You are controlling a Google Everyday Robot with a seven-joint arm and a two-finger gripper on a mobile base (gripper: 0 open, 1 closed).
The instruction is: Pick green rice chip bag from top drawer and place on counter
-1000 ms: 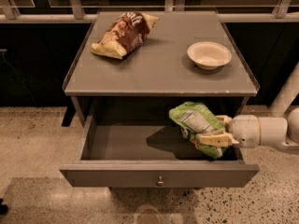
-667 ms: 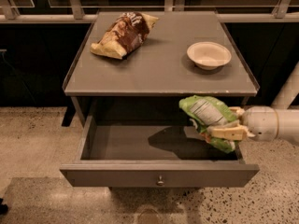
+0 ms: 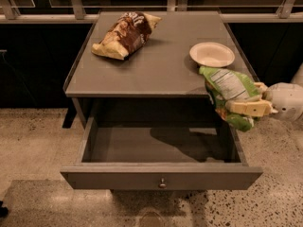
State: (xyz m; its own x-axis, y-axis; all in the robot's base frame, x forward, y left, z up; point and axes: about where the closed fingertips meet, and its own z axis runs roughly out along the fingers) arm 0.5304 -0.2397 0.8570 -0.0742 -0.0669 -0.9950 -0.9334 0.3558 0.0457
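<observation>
Up and right since a second ago: green rice chip bag (image 3: 227, 91) went from low in the right end of the top drawer (image 3: 118, 176) to mid-right of frame, now level with the counter's (image 3: 165, 65) front-right corner. Bag is out of the drawer, which stands open and looks bare inside apart from the shadow.

Jaws are clenched on the bag's lower half, coming in from the right edge of frame. One finger (image 3: 248, 109) lies across the front of the bag and the label panel faces up-left. Bag top overlaps the counter edge in this view; I can't tell whether it's touching or just in front.

Step in hand, as I judge it: carry over and set down. Notes:
- Gain more height first. The bag's lower end hangs below counter level and will snag the lip if I go straight left.
- White bowl (image 3: 212, 54) sits just up-left of the bag, near the right edge. Don't drop there.
- Brown chip bag (image 3: 124, 34) is upper left, well apart. No issue.
- Best target is the bare middle-front of the counter, between bowl and brown bag.
- Crinkly bag, grip is on loose film, so move slowly and don't swing.
- Lower until the bag rests flat, then release. Retreat up, not sideways through the bowl.
</observation>
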